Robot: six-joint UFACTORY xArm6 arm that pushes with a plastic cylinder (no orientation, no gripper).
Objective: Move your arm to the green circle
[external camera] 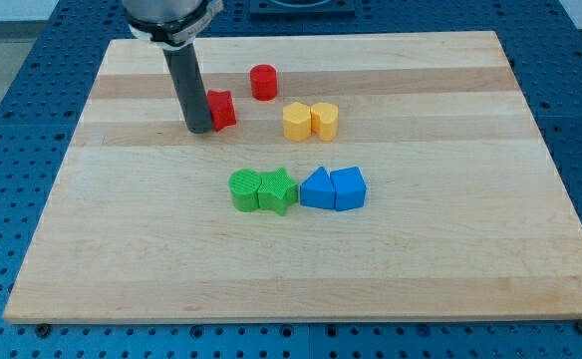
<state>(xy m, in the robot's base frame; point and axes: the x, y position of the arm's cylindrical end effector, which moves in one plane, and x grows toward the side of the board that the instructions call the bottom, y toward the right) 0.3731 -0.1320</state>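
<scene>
We see my tip resting on the wooden board in the upper left part of the view; it is a plain dark rod with no jaws, so it neither opens nor closes, and it holds nothing. Just to the right of my tip, touching it or nearly so, sits a red block of irregular shape, partly hidden by the rod. Farther right and toward the view's top stands a red cylinder, apart from the first red block. Below and to the right of my tip, well apart from it, lies the green circle, the task's thing, near the middle of the board. Pressed against its right side is a green star. Right of my tip and a little lower, two yellow blocks sit touching: a yellow hexagon-like block and a yellow rounded block. Farthest right and lower than my tip, beside the green star, are a blue triangle and a blue angular block, touching each other.
</scene>
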